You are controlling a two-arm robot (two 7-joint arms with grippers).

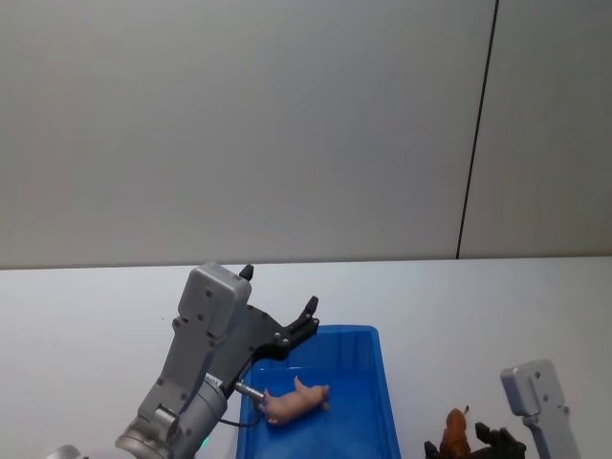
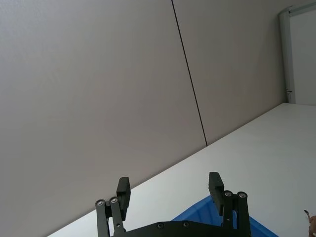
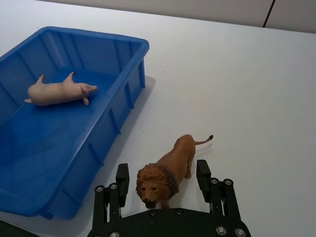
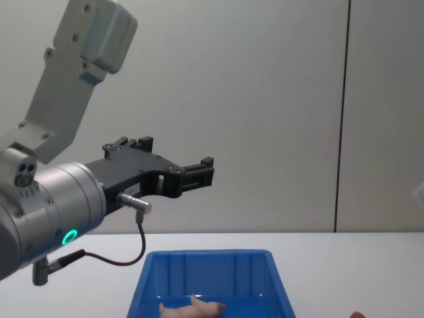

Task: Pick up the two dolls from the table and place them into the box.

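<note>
Right wrist view: right jaws, wide, flank the smooth brown maned doll (image 3: 168, 168) standing on white worktop (image 3: 237, 89); pale pink doll (image 3: 59, 91) lies inside ribbed blue box (image 3: 98, 36); in head view, left jaws wide above.

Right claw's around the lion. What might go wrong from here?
1. The right claw, open, straddles the standing lion doll near its head; closing there may tip it or squeeze it out.
2. The box wall stands beside it, so a low carry might clip the rim.
3. The left claw hangs open above the box, where the arms might meet.
</note>
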